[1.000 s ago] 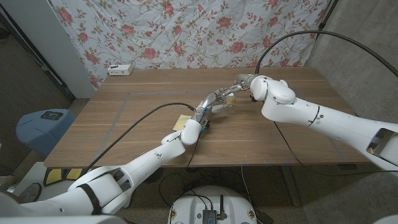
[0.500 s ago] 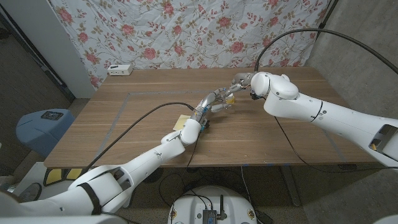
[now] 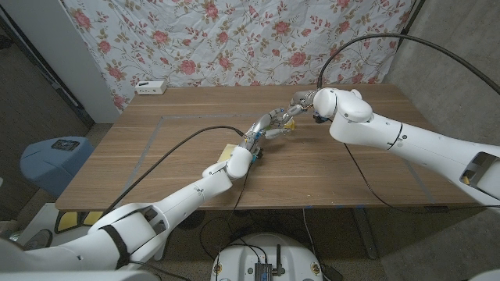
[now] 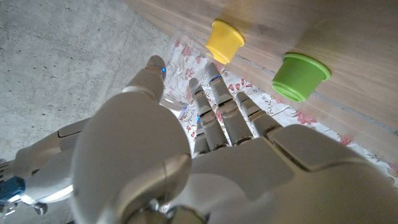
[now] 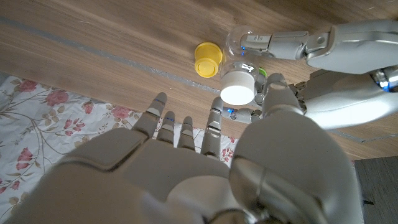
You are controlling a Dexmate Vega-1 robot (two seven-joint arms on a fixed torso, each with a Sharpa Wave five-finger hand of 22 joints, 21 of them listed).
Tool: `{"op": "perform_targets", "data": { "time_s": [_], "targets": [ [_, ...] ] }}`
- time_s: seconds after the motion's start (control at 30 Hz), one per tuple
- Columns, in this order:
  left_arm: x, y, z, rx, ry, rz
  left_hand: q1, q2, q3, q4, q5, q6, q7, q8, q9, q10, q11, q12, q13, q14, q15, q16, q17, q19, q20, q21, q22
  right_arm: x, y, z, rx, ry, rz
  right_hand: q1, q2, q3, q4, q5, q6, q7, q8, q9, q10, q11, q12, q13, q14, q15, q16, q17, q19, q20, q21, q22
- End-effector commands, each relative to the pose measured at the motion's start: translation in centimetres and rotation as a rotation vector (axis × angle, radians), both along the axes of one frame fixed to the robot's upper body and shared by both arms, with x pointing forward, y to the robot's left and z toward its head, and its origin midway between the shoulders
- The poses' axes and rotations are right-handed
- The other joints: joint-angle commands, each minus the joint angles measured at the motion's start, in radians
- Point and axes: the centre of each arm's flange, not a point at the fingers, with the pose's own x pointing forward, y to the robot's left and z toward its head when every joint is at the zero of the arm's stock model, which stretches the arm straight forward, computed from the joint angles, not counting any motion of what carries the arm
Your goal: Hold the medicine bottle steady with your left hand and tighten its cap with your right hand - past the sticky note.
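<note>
The medicine bottle (image 5: pixel 238 62) is clear with a white cap (image 5: pixel 238 88). It is held above the middle of the wooden table (image 3: pixel 156 148). My left hand (image 3: pixel 268 125) grips its body, thumb on one side and fingers (image 5: pixel 268 42) on the other; the clear bottle (image 4: pixel 176 94) shows between them in the left wrist view. My right hand (image 3: pixel 301 101) hovers right at the cap with fingers (image 5: pixel 186 127) spread and its thumb beside the cap; I see a small gap there. A yellow sticky note (image 3: pixel 230 151) lies under my left wrist.
A small yellow cup (image 5: pixel 208 59) and a green cup (image 4: pixel 300 76) stand just beyond the bottle. A white device (image 3: pixel 150 87) sits at the table's back left. A black cable (image 3: pixel 168 152) crosses the table along my left arm.
My right arm has shifted a little toward the back left, bringing the hand closer over the bottle. The left hand keeps its hold in place.
</note>
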Motion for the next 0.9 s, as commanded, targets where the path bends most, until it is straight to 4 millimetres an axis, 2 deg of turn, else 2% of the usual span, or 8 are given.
{"op": "perform_targets", "data": {
  "time_s": [0.03, 0.43, 0.7, 0.9],
  "targets": [
    [0.11, -0.06, 0.20, 0.001, -0.004, 0.000, 0.006, 0.007, 0.006, -0.001, 0.009, 0.005, -0.006, -0.002, 0.002, 0.038, -0.034, 0.008, 0.003, 0.004, -0.086, 0.003, 0.001, -0.002, -0.133, -0.001, 0.002, 0.30, 0.25, 0.21, -0.017, -0.014, -0.014, 0.031, 0.003, 0.018, -0.003, 0.008, 0.017, -0.015, 0.007, 0.000, -0.002, 0.000, 0.008, 0.002, 0.001, -0.007, 0.006, 0.001, 0.010, 0.001, 0.006, 0.002],
    [-0.07, -0.15, 0.01, 0.002, -0.001, 0.003, 0.006, 0.009, 0.006, -0.001, 0.009, 0.006, -0.002, -0.002, 0.002, 0.038, -0.034, 0.008, 0.003, 0.004, -0.087, 0.004, 0.001, -0.003, -0.132, -0.001, 0.002, 0.27, -0.08, 0.20, -0.008, -0.020, -0.011, 0.089, 0.002, 0.039, 0.000, 0.005, 0.081, -0.025, 0.034, 0.004, 0.007, -0.005, 0.013, 0.001, 0.008, -0.014, 0.010, -0.001, 0.017, -0.002, 0.007, 0.002],
    [-0.08, -0.19, -0.13, 0.002, 0.003, 0.004, 0.005, 0.008, 0.005, -0.001, 0.009, 0.008, -0.005, -0.001, 0.002, 0.040, -0.039, 0.009, 0.003, 0.004, -0.086, 0.003, 0.001, -0.003, -0.134, 0.000, 0.002, 0.27, -0.15, 0.15, 0.004, -0.019, -0.004, 0.099, -0.002, 0.042, 0.007, 0.001, 0.123, -0.018, 0.052, 0.007, 0.020, -0.004, 0.018, 0.001, 0.012, -0.014, 0.011, -0.001, 0.021, -0.003, 0.008, 0.002],
    [-0.03, -0.21, -0.19, 0.003, 0.005, 0.002, 0.005, 0.008, 0.006, 0.000, 0.009, 0.006, -0.004, -0.002, 0.002, 0.041, -0.035, 0.009, 0.003, 0.004, -0.086, 0.003, 0.001, -0.004, -0.132, -0.001, 0.002, 0.37, -0.19, 0.23, 0.014, -0.014, 0.002, 0.100, -0.002, 0.042, 0.010, 0.000, 0.131, -0.017, 0.055, 0.008, 0.024, -0.004, 0.019, 0.001, 0.014, -0.015, 0.012, -0.001, 0.021, -0.003, 0.007, 0.002]
  ]
}}
